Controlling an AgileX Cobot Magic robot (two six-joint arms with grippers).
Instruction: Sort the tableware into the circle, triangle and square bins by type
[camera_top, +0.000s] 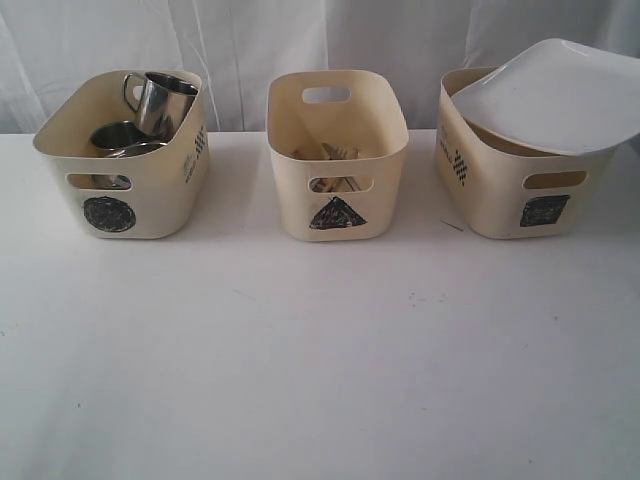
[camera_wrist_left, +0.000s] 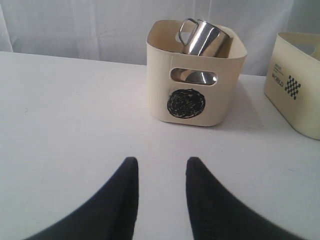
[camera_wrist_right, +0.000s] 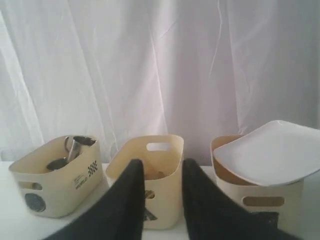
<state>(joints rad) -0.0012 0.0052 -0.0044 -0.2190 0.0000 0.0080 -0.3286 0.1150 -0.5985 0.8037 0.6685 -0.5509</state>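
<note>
Three cream bins stand in a row on the white table. The circle bin (camera_top: 125, 160) holds steel mugs (camera_top: 160, 100). Wooden chopsticks and cutlery (camera_top: 335, 153) lie in the triangle bin (camera_top: 337, 160). A large white plate (camera_top: 555, 95) rests tilted across the top of the square bin (camera_top: 525, 180). Neither arm shows in the exterior view. My left gripper (camera_wrist_left: 160, 167) is open over bare table, short of the circle bin (camera_wrist_left: 192, 75). My right gripper (camera_wrist_right: 162, 167) is open, held back from the triangle bin (camera_wrist_right: 150, 175), with nothing between its fingers.
A white curtain (camera_top: 300, 50) hangs behind the bins. The white tabletop (camera_top: 320, 360) stretches in front of the bins to the near edge.
</note>
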